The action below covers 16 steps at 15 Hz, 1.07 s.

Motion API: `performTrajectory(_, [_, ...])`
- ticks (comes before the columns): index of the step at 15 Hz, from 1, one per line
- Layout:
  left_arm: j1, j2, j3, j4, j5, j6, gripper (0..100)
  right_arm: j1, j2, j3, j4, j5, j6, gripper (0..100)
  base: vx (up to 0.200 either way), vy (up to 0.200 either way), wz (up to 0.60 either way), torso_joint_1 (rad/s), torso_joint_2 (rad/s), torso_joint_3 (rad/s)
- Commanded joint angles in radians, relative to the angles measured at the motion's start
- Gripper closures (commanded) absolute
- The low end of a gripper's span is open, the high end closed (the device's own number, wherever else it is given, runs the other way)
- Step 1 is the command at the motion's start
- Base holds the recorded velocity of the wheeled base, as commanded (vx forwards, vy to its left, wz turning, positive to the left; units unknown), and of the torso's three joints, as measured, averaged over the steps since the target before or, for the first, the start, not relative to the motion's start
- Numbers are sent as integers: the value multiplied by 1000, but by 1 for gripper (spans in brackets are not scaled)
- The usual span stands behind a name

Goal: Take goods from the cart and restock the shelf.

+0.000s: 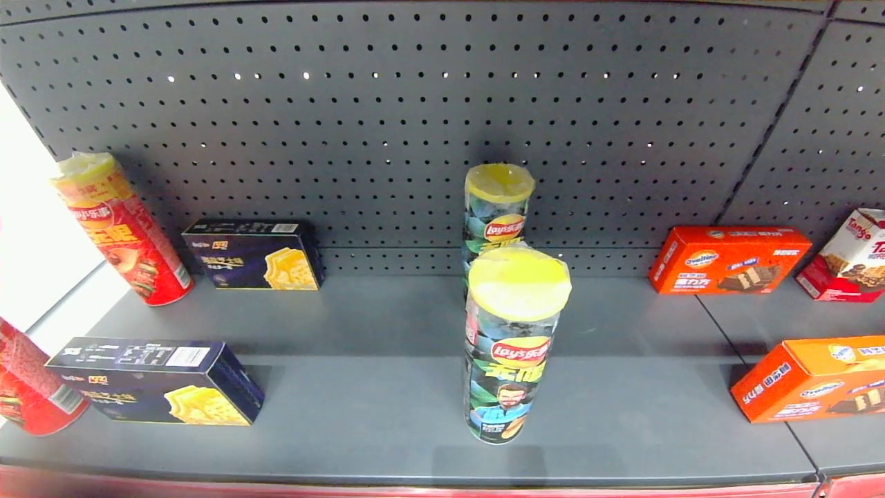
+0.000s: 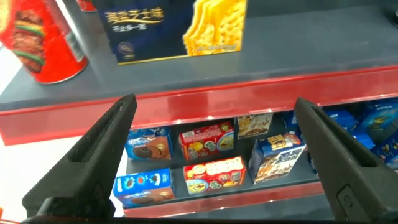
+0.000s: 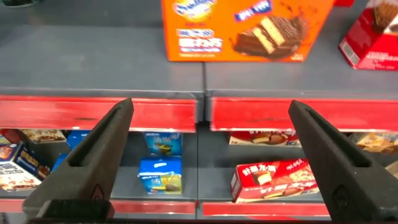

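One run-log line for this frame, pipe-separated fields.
left gripper open, empty | right gripper open, empty | front chip can upright on shelf centre, second can behind it

Behind the shelf [image 1: 387, 387] I see a grey perforated back panel [image 1: 387, 104]. At far left I get a bright white surface [image 1: 28, 228]. Small snack boxes [image 2: 207, 140] sit on a lower tier.

The shelf [image 1: 373, 387] was matt grey metal, its back panel [image 1: 415, 104] perforated. The front chip can [image 1: 510, 373] looked glossy, its lid [image 1: 518, 283] plastic; the rear orange box [image 1: 726, 259], smooth cardboard.
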Motion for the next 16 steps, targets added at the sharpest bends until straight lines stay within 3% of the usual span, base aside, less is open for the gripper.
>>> performTrajectory(1, [-1,1,0,1,1,-1,0,-3,2,0,-2,2,-1,0,0,0,0,0,0,0])
performTrajectory(16, [0,1,0,1,1,-2,0,-1,2,0,-2,0,-1,0,-13,0,0,0,0,0])
